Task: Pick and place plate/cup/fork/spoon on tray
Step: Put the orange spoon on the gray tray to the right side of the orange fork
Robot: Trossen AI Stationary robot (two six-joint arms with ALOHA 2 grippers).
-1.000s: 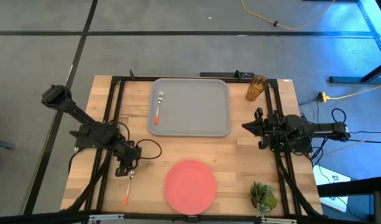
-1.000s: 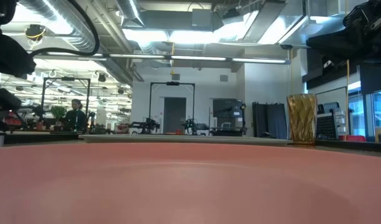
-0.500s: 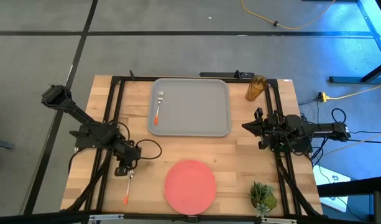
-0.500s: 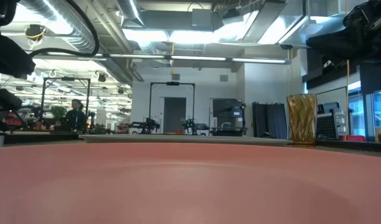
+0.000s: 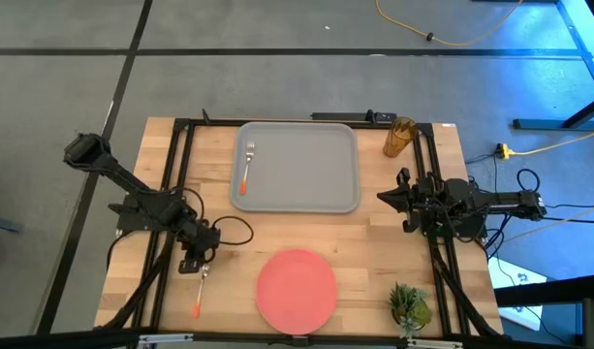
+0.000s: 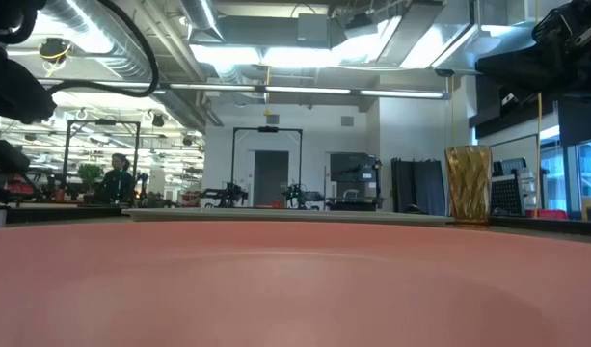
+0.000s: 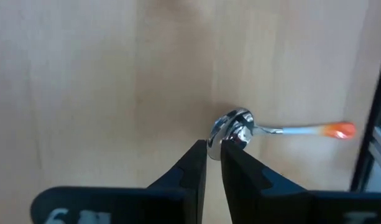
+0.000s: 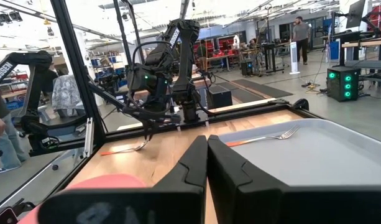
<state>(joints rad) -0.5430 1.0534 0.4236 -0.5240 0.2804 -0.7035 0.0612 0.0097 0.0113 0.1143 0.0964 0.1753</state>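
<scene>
the left gripper (image 5: 201, 266) sits low over the bare wood at the table's left front, right at the bowl end of the spoon (image 5: 200, 292), which lies flat on the table with its orange handle pointing toward the front edge. in the left wrist view the two dark fingers (image 7: 193, 163) stand a narrow gap apart with their tips just touching the edge of the spoon's (image 7: 240, 129) silver bowl; the gap between them looks clear, so the pincer is slightly spread and not pinching the utensil. moving right, the grey tray (image 5: 316, 194) rests at the back middle of the table, and the fork (image 5: 247, 165) lies inside it along its left side, head toward the far rim, orange handle toward the near one. in front of the tray, near the table's front edge, lies the coral plate (image 5: 297, 289), apart from both tray and spoon; it fills the foreground of the low view. farther right, the amber cup (image 5: 399, 137) stands upright on the wood just beyond the tray's far right corner. the right gripper (image 5: 384, 197) waits over the table's right side, level with the tray's near right corner, its fingers (image 8: 196, 155) pressed together on nothing. a small green plant (image 5: 409, 305) stands at the front right corner.
</scene>
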